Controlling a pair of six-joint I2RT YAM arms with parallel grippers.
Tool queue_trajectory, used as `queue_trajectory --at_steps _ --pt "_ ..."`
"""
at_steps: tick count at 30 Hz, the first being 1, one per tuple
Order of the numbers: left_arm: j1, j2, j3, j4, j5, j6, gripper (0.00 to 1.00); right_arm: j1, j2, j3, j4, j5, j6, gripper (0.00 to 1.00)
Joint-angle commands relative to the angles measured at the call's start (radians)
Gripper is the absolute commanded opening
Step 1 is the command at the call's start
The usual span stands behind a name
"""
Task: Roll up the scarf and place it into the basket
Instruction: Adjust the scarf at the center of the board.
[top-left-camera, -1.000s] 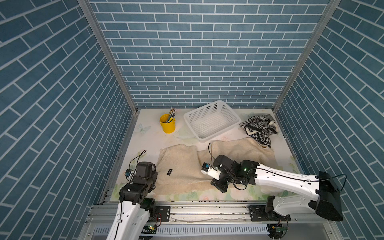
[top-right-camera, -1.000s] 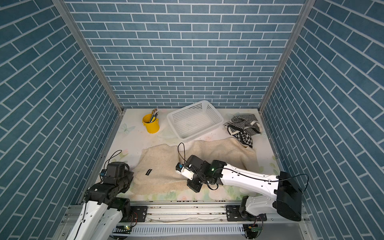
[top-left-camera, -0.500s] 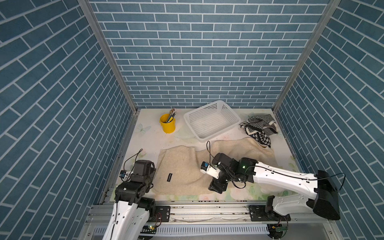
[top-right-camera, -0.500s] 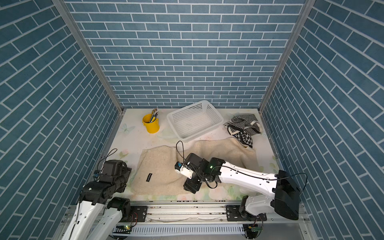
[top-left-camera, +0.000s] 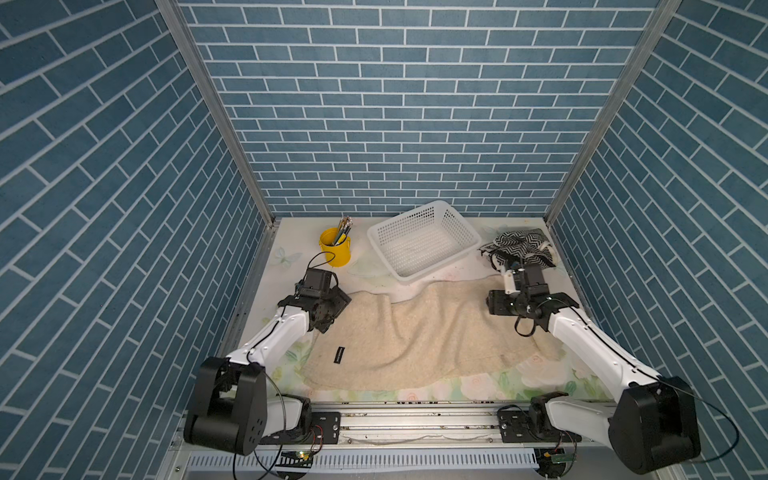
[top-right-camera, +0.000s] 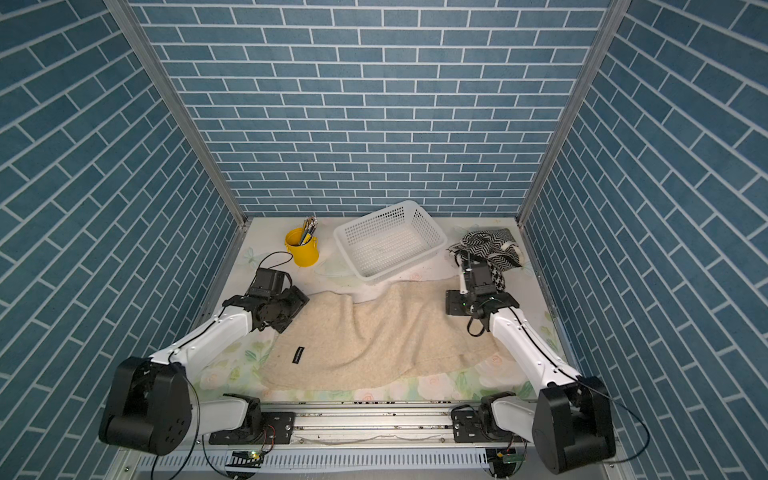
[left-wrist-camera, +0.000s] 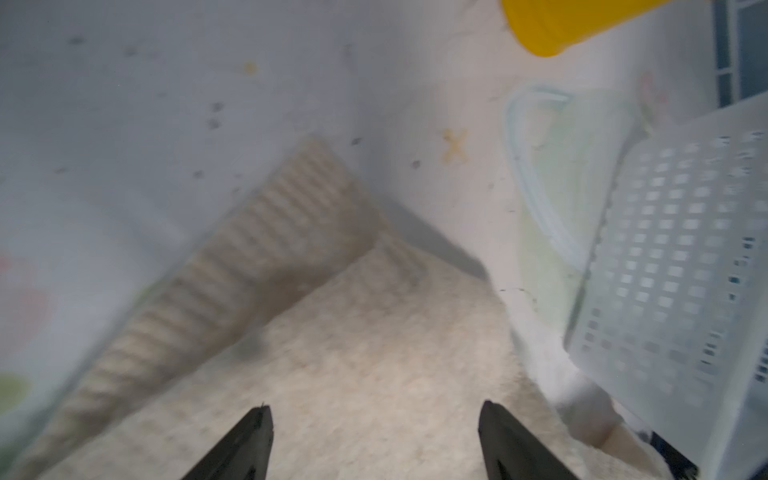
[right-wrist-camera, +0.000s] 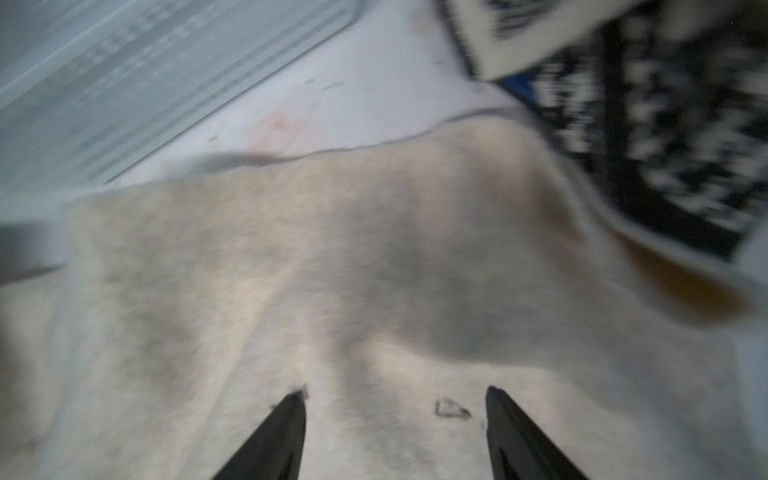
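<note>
Though both wrist views are blurred, the left gripper and right gripper stand spread wide and empty over the far corners of the beige scarf, which lies unrolled just before the basket.

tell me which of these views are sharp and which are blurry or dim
Both top views are sharp and evenly lit, with the scarf casting only soft shadows, though the brick walls splay with wide-angle distortion. The left wrist view is smeared, and the basket holes are blurred. The right wrist view is blurred and dimmer, with the black-and-white cloth streaked.
</note>
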Motion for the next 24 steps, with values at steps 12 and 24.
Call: queue_trajectory --at_steps 12,24 --pt "0.037 0.199 -0.042 0.196 0.053 -0.081 0.82 -0.186 -0.018 -0.11 0.084 0.007 0.103 0.71" --pt "0.329 0.103 -0.083 0.057 -0.26 0.0 0.82 -0.207 -0.007 -0.126 0.119 -0.004 0.106 0.72"
